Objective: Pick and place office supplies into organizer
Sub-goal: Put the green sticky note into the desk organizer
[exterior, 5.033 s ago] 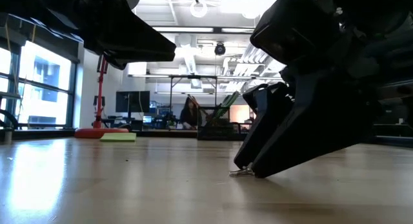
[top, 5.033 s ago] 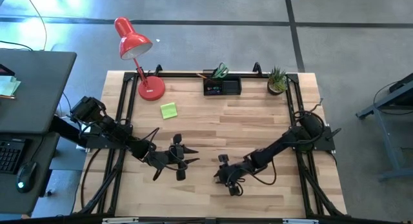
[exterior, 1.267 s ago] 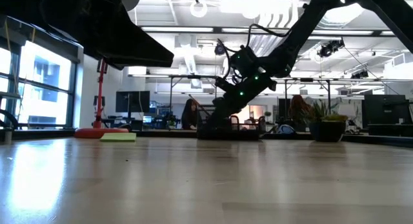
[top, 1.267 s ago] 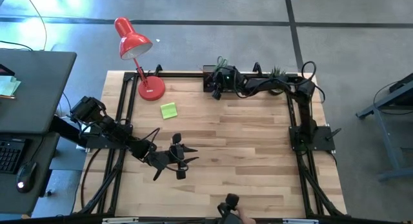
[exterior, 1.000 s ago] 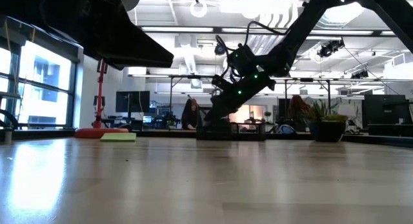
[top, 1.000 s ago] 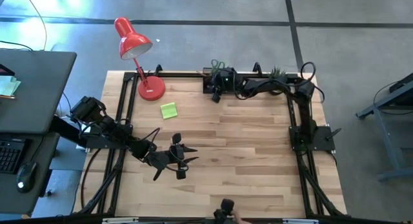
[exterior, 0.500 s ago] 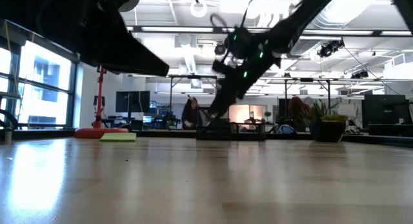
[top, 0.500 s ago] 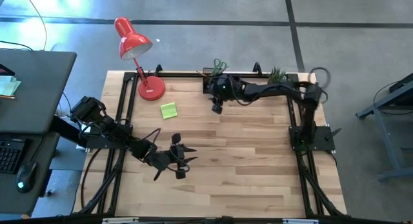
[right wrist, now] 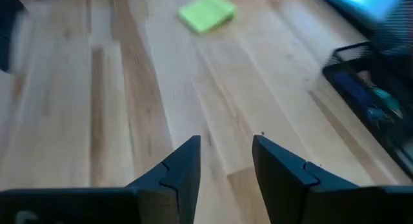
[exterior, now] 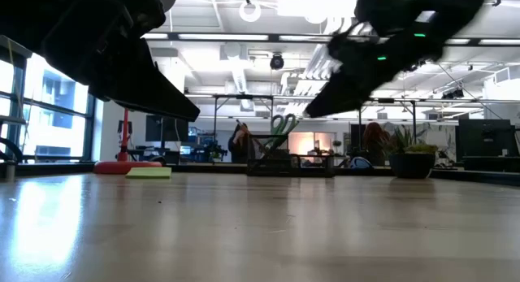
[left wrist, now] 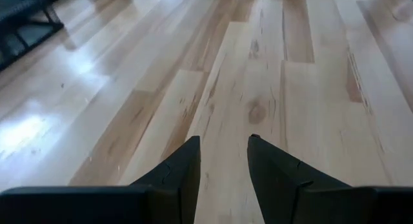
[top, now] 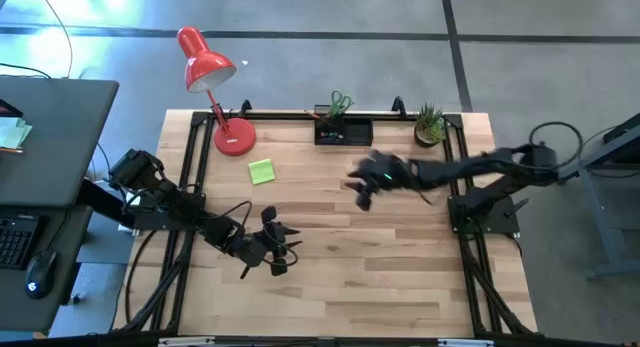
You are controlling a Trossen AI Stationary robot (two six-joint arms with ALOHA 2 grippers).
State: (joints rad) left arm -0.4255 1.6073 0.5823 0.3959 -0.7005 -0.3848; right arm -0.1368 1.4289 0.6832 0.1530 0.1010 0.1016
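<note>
My right gripper [top: 360, 192] hangs above the desk [top: 400, 257], fingers parted and empty, between the organizer [top: 344, 133] and my left gripper [top: 275, 249], which waits slack and unloaded well nearer the front edge. The organizer, a low black tray, sits at the back edge with green-handled scissors [top: 340, 104] standing in it. The lime-green sticky-note pad [top: 261, 171] lies flat, apart from the organizer, toward the red lamp [top: 207, 71].
</note>
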